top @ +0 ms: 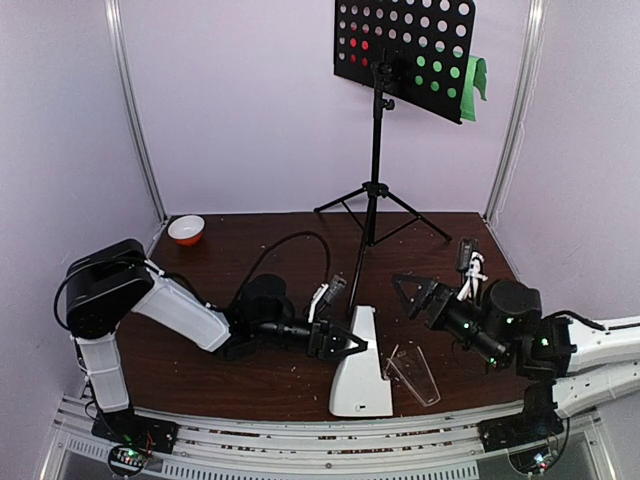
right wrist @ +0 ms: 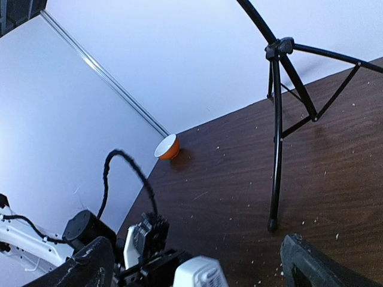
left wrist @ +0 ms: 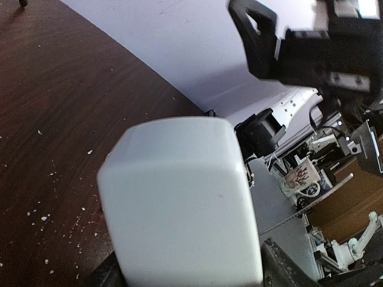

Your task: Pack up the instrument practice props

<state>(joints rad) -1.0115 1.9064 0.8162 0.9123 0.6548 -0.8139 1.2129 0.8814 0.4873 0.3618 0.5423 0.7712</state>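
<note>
Metronome [top: 360,372] upright at lower centre of the top view, left jaws clamped on it, cover off.
Your left jaws press both sides of the white body about mid-height, reaching in from the left. Your right jaws stand wide apart and empty, right of centre. Clear cover [top: 412,372] lies flat on the table [top: 250,385] just right of the metronome. Body looks like hard, smooth plastic and tapered, so a grip likely slides upward: hold low on the broad faces. Cover looks thin, light, crackable: pinch one long edge. Music stand [top: 377,150] holds a green cloth [top: 481,80] at upper centre, probably top-heavy: take the pole.
</note>
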